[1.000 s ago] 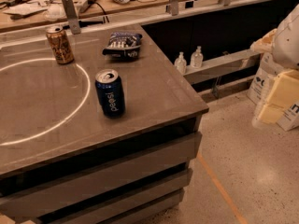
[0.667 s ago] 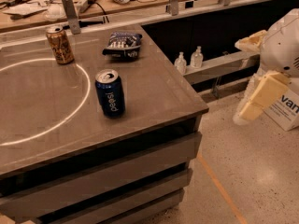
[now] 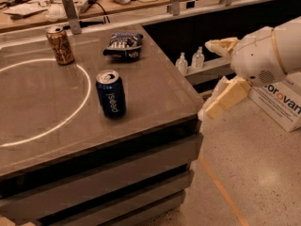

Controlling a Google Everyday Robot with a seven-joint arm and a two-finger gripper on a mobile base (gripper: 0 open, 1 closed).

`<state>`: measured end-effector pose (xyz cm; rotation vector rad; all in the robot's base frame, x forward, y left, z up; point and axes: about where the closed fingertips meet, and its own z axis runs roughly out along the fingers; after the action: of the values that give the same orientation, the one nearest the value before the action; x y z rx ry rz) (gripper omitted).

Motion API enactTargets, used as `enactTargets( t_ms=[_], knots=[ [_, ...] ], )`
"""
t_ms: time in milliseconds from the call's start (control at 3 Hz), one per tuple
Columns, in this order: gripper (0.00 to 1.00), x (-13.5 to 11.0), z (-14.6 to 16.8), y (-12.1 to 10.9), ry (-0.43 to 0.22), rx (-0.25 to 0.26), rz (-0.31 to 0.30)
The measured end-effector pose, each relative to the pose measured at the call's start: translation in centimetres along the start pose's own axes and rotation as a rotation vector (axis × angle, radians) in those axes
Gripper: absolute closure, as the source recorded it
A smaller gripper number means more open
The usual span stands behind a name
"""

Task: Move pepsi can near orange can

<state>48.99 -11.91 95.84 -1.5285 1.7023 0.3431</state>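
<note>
The pepsi can (image 3: pixel 111 94) stands upright near the middle of the surface (image 3: pixel 160 98). The gripper (image 3: pixel 210 79) hangs past the right edge, so the can is to its left and well apart from it. Its two fingers seem spread apart and hold nothing. The orange can (image 3: pixel 59 44) stands far back on the left.

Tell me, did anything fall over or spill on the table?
No, nothing stands out. The pepsi can and the orange can stand upright, the snack bag lies flat, and no spill shows. The gripper hangs open beside the table.
</note>
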Motion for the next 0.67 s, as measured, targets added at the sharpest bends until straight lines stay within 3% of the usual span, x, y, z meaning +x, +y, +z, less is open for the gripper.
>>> enactTargets(
  t_ms=[333, 667],
  knots=[
    [0.0, 0.3, 5.89, 0.0, -0.082, -0.021, 0.032],
    [0.0, 0.07, 6.03, -0.01, -0.093, -0.02, 0.032]
  ],
)
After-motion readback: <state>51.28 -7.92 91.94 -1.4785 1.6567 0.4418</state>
